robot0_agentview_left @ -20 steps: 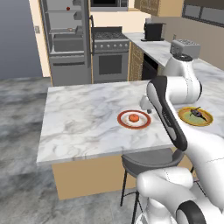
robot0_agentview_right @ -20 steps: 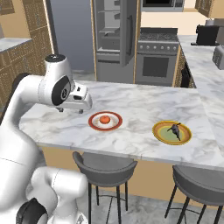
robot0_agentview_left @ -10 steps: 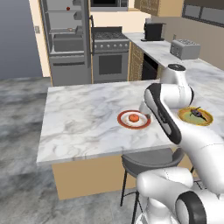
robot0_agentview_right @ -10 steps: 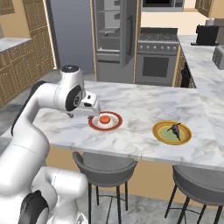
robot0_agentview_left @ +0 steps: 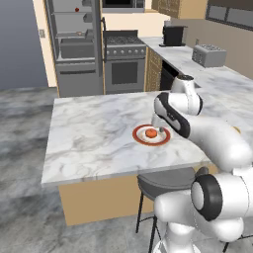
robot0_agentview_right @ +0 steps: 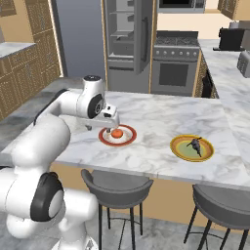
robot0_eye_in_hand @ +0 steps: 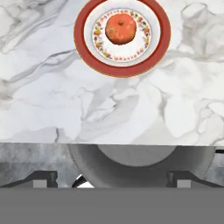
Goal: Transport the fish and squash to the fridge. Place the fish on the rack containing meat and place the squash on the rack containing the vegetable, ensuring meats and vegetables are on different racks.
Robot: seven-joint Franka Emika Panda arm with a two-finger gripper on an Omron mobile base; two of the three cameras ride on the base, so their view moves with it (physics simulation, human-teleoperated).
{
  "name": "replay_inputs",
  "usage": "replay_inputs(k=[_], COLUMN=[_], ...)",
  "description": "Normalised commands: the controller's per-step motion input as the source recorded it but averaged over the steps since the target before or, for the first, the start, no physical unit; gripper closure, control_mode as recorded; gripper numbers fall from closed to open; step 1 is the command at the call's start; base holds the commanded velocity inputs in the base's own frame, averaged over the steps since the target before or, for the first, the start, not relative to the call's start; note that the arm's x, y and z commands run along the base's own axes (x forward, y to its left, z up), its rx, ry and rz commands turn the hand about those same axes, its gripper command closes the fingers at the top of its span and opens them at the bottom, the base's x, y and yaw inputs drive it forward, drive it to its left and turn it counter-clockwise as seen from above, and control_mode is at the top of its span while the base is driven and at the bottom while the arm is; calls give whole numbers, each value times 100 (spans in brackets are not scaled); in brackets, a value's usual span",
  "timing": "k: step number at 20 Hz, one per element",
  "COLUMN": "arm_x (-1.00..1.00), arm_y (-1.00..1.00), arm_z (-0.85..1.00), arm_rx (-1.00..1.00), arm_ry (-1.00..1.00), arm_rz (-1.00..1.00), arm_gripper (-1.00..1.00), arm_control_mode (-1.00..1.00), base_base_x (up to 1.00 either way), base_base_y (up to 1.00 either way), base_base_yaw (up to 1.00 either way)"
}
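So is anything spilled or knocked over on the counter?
Nothing stands out. The squash sits in the middle of its red-rimmed plate, the fish lies on its yellow plate, and the marble counter looks clean.

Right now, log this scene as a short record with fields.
squash: sits on the red-rimmed plate, untouched
gripper: open, above the marble counter, short of the plate
fish: on the yellow plate, same counter
fridge: door open, across the kitchen
stool: below the counter edge
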Motion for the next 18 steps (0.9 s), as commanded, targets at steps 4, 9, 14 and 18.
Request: replay_inputs(k=[4,9,14,18], arm_x=[65,44,37,41], arm_y=[-6,0,0,0], arm_z=[-28,-46,-39,-32], arm_rx=[0,0,0,0], arm_ry=[3,1,1,1], arm_rz=[0,0,0,0], arm_gripper=[-100,-100,-100,-100], arm_control_mode=[-100,-100,-100,-100], base_base_x=[0,0,0,0], base_base_y=[0,0,0,0], base_base_yaw=[0,0,0,0])
